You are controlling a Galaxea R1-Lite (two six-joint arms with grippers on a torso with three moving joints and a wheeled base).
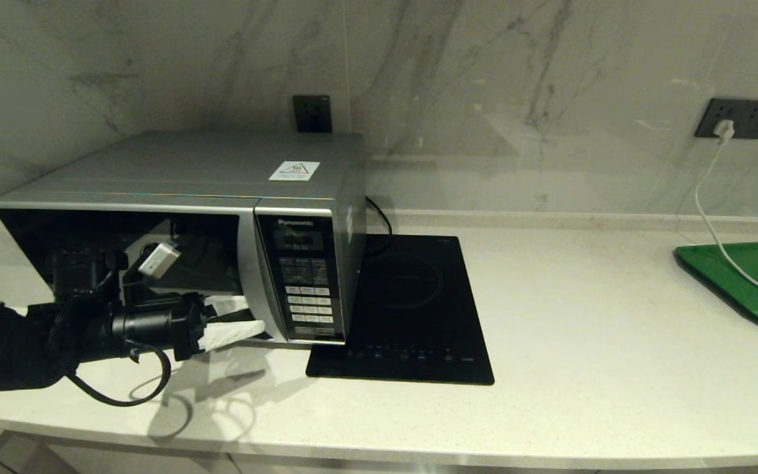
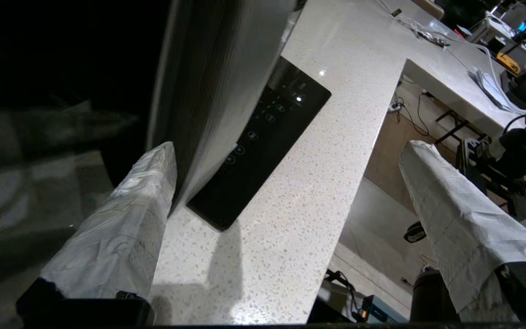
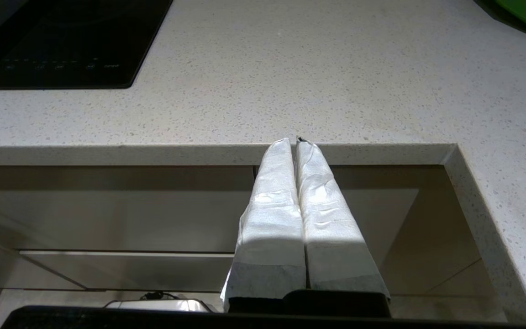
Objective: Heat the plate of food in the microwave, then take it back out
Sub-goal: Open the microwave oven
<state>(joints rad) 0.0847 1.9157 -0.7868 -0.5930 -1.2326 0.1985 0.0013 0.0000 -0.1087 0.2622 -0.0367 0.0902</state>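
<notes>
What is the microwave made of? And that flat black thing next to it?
The microwave looks like brushed silver-grey metal, judging by its dull sheen; its door looks like dark glass. The flat black hob beside it seems to be smooth glass: it is glossy and mirrors light.

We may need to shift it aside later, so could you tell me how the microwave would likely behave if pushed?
The microwave is a large metal box sitting flat on the countertop, so it is probably heavy and unlikely to tip. On that smooth stone it would more likely slide than roll. Its cable behind might limit travel.
</notes>
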